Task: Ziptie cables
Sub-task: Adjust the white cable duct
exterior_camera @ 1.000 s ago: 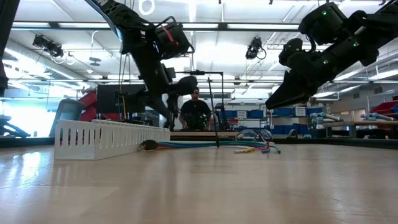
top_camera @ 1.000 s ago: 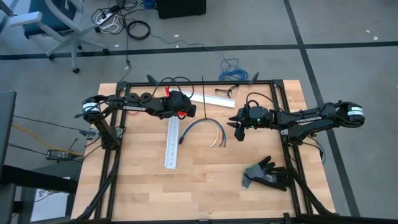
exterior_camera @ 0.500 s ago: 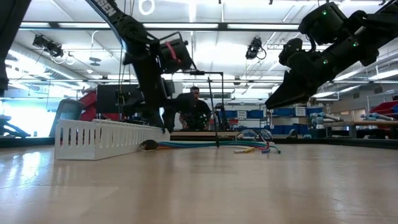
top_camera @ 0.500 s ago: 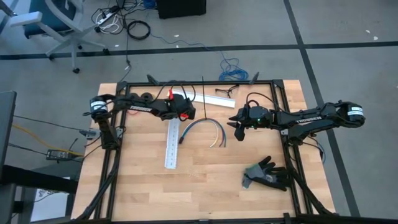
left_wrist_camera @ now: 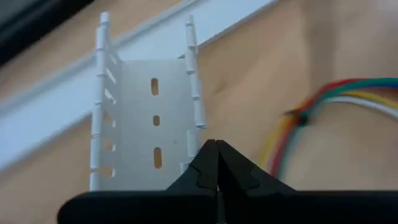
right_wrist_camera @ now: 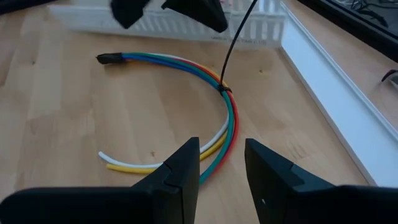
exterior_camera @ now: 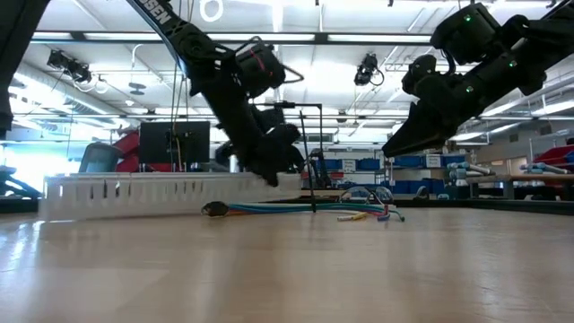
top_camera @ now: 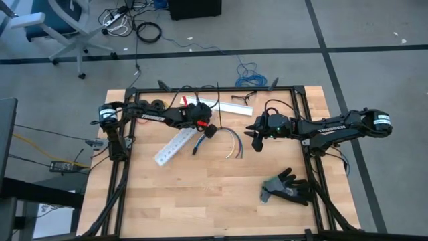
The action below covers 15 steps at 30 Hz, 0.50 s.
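Right now the left gripper (top_camera: 208, 131) has its jaws pressed fully together with nothing between them, its tips just at the near end of a white slotted duct (top_camera: 175, 143), which lies at a slant on the table (top_camera: 221, 194). Just right of those tips lie the cables (top_camera: 221, 136), a curved bundle of blue, red, yellow and white wires. The ziptie (right_wrist_camera: 235, 43) already rings the bundle at mid-curve, its long black tail standing up. Probably the closed tips are down there to nudge things or to reach that tail. Further right, the right gripper (top_camera: 257, 141) hovers above the table with jaws narrowly parted and empty, likely waiting. A black glove (top_camera: 287, 187) lies near the right edge.
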Tool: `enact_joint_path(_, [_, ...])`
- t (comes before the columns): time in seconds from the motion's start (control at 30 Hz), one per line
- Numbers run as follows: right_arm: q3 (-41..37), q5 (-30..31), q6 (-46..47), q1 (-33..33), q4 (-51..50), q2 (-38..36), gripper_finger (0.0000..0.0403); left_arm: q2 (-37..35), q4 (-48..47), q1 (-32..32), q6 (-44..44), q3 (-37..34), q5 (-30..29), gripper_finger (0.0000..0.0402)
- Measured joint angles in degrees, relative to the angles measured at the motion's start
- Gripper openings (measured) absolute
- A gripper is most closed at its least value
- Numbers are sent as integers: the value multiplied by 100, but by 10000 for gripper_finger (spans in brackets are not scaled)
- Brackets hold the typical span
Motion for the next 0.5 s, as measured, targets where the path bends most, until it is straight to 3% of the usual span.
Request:
enact_joint_path(0.1, [0, 0, -3, 0, 0, 0, 115, -4, 248, -7, 719, 7, 317, 4])
enact_joint_path(0.3, [0, 0, -3, 0, -1, 0, 115, -7, 439, 85, 1039, 7, 839, 13])
enact_joint_path(0.5, [0, 0, -6, 0, -2, 0, 115, -7, 448, -7, 2079, 7, 913, 31])
